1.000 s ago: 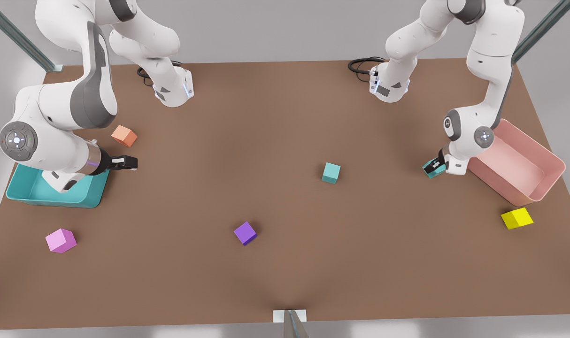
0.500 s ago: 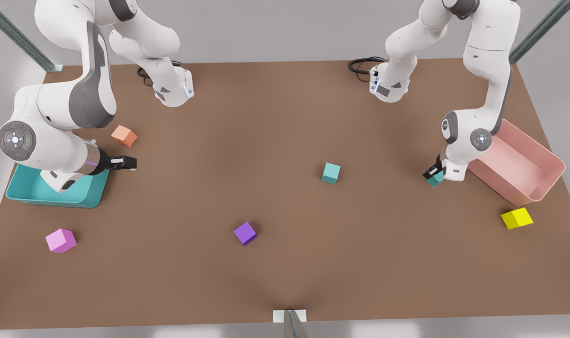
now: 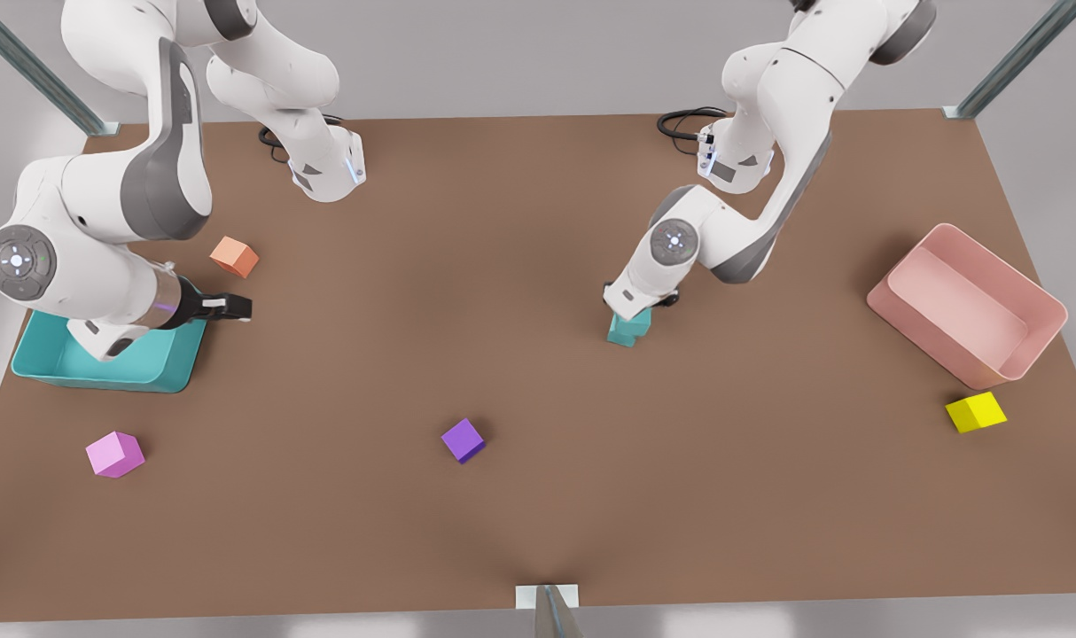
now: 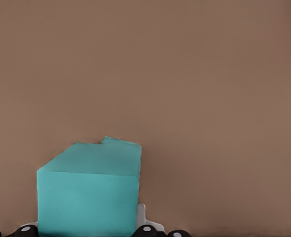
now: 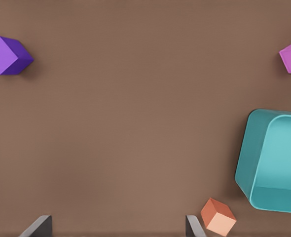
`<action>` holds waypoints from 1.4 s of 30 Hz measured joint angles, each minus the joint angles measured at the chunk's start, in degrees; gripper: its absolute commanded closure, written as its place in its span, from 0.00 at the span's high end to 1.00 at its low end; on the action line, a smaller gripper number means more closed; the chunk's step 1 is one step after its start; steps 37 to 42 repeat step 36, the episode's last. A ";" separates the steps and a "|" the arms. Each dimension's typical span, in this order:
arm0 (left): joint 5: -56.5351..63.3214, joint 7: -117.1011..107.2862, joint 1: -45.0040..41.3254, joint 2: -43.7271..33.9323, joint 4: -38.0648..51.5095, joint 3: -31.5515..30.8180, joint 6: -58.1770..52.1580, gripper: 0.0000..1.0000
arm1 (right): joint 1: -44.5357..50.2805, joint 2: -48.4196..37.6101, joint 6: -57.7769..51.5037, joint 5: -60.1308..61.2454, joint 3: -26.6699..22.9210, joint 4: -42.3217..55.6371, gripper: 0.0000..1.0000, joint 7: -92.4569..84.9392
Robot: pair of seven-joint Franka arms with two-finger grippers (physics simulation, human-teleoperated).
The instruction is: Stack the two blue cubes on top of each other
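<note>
Teal fills the left gripper [image 3: 631, 312], clamped on one blue cube [image 4: 88, 197] right above the second cube [image 3: 623, 335] at the front view's centre; release is left. Far left, the right gripper [image 3: 237, 307] waits with fingers apart beside the teal bin [image 3: 161, 377].

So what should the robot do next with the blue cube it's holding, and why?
Probably ease down and open the left pincer: the held blue cube is nearly square over the other blue cube, slightly offset. The right pincer waits open by the teal bin.
</note>
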 measured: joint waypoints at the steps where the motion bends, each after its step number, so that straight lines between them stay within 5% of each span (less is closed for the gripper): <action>1: 0.02 -0.56 -0.51 0.14 0.03 0.07 -0.38 0.63 | 0.01 -0.02 -0.02 0.01 0.00 0.00 1.00 0.01; 17: 5.03 -6.64 -0.94 9.14 -0.58 0.87 -0.26 0.63 | -0.04 -0.06 -0.34 -0.06 0.00 0.00 1.00 0.12; 18: 5.15 -6.90 -0.86 9.13 -0.60 0.87 -0.17 0.95 | -0.04 -0.06 -0.35 -0.06 0.00 0.00 1.00 0.12; 24: 6.39 -7.95 -0.44 7.92 -0.32 0.76 -0.61 1.00 | -0.04 -0.06 -0.38 -0.06 0.00 0.00 1.00 0.14; 26: 6.66 -8.22 -0.71 0.84 7.51 -0.20 -5.93 1.00 | -0.04 -0.06 -0.36 -0.06 0.00 0.00 1.00 0.14; 28: 7.22 -7.77 -0.78 2.55 30.97 -0.26 -17.63 1.00 | -0.04 -0.06 -0.35 -0.06 0.00 0.00 1.00 0.15; 30: 8.11 -5.91 -0.27 4.01 42.43 5.42 -26.75 1.00 | -0.04 -0.06 -0.34 -0.06 0.00 0.00 1.00 0.15; 31: 7.78 -4.30 -3.17 4.61 45.91 13.08 -30.08 1.00 | -0.04 -0.06 -0.34 -0.06 0.00 0.00 1.00 0.16; 32: 2.62 -2.18 -8.74 3.25 47.46 28.29 -32.75 1.00 | -0.03 -0.06 -0.34 -0.06 0.00 0.00 1.00 0.16; 33: -1.50 -0.15 -9.26 -2.66 40.38 35.56 -32.56 1.00 | -0.03 -0.06 -0.34 -0.06 0.00 0.00 1.00 0.16; 35: -6.07 3.67 -8.82 -8.57 33.00 38.83 -31.31 1.00 | -0.03 -0.06 -0.34 -0.06 0.00 0.00 1.00 0.16; 42: -7.56 5.42 -9.13 -8.32 33.71 39.33 -30.97 1.00 | -0.02 -0.06 -0.33 -0.06 0.00 0.00 1.00 0.16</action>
